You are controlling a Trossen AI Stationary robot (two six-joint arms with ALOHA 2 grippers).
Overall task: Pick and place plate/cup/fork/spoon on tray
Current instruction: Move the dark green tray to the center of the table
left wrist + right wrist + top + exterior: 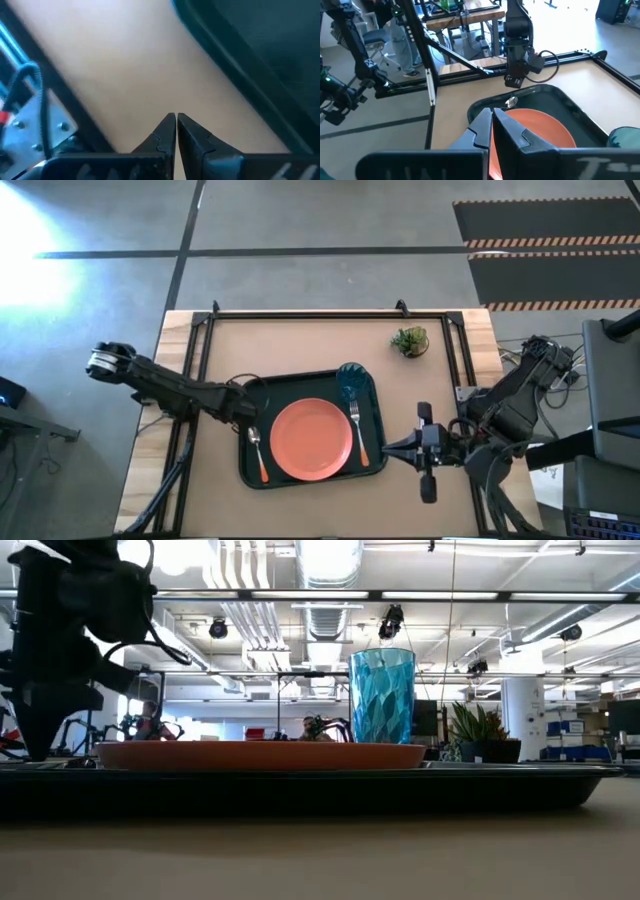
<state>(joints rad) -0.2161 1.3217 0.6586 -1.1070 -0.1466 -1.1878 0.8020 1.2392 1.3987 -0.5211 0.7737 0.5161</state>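
Observation:
The dark green tray (372, 472) lies mid-table. On it rest the orange-red plate (311, 438), the teal cup (351, 380) standing at its far right corner, the fork (358, 430) right of the plate and the spoon (258, 452) left of it. My left gripper (243, 406) is shut and empty, just off the tray's far left corner, above the table (125, 75). My right gripper (392, 450) is shut and empty, just right of the tray, pointing at it. The low view shows plate (260, 754) and cup (382, 695) on the tray (300, 790).
A small green potted plant (410, 340) stands at the table's far right. A black metal frame (300, 313) runs along the table's far and side edges. Bare tabletop lies near and far of the tray.

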